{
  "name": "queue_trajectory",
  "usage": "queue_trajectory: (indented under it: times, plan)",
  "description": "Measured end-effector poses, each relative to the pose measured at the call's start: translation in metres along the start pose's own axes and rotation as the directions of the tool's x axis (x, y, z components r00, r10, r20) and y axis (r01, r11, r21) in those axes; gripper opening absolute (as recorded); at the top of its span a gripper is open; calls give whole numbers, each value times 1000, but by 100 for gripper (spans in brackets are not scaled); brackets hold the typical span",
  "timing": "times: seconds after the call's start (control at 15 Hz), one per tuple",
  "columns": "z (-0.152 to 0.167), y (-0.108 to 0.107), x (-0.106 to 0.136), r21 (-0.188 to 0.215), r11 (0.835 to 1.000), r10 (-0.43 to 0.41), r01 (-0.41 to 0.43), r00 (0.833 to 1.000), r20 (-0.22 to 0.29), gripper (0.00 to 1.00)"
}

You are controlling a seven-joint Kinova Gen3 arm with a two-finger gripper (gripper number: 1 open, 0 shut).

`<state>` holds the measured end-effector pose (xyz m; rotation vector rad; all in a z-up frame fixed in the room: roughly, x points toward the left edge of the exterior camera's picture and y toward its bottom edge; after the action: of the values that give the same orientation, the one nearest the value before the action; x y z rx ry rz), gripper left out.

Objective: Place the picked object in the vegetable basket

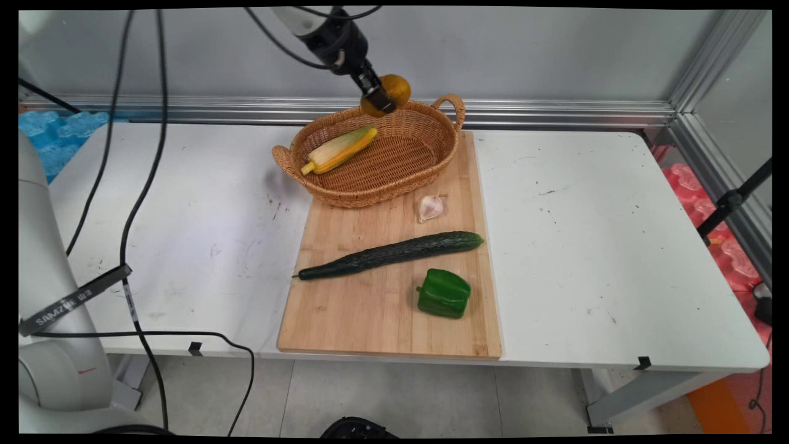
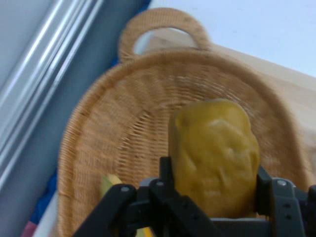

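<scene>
1. A yellow-brown potato is pinched between the fingers of the black gripper, which is held in the air above the far rim of the wicker basket.
2. From the hand camera the potato is seen clamped between the two fingers, with the basket's woven floor directly below and one handle beyond it.
3. An ear of corn is already lodged in the basket, below and to the left of the gripper in the main view.
4. Left out on the wooden cutting board, nearer the camera than the gripper, are a garlic bulb, a long cucumber and a green bell pepper, all well apart from the fingers.
5. The potato is judged not yet set down, since it hangs clear of the weave.
6. The board and basket are carried by a scuffed white table; a grey wall and aluminium framing are seen behind, with black cables hanging at the left.
</scene>
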<state>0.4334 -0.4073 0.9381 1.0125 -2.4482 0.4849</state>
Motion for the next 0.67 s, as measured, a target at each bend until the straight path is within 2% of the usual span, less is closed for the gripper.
queue_trajectory:
  times: [0.27,0.67]
  plan:
    - [42,-17,9,43,997,-59,59,998,-6,0]
    - [110,-32,8,56,992,-116,115,993,24,0]
